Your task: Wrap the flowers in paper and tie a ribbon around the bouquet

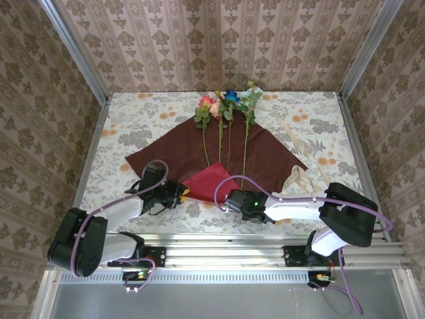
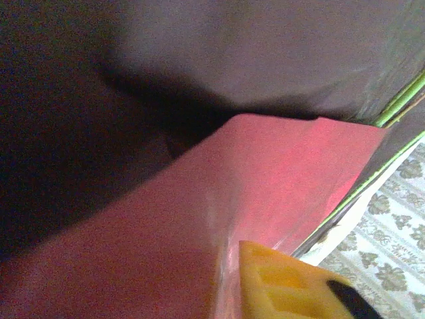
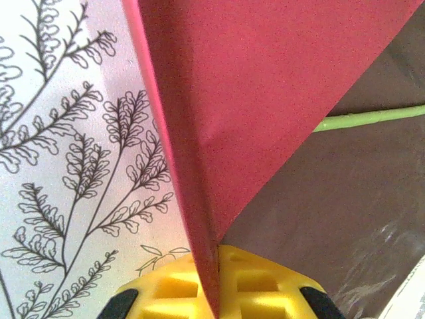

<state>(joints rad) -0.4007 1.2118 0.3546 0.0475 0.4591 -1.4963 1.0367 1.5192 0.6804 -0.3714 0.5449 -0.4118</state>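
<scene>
the paper (image 1: 265, 156) lies mid-table under the flowers (image 1: 226, 109), its 6 o'clock corner folded up red. it looks thin and limp, so best pinched at the edges. right gripper (image 3: 214, 292) clamps that fold; left gripper (image 1: 179, 194): cannot tell.

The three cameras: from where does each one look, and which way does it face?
Top external: above and behind the arm bases, looking down over the table; both arms show, with flowers on the paper.
Left wrist: on the left arm, facing the paper's red fold and green stems; one yellow finger shows.
Right wrist: on the right arm, facing the red fold pinched in the right gripper.
Shared: both wrist views show the red fold and a stem.
</scene>
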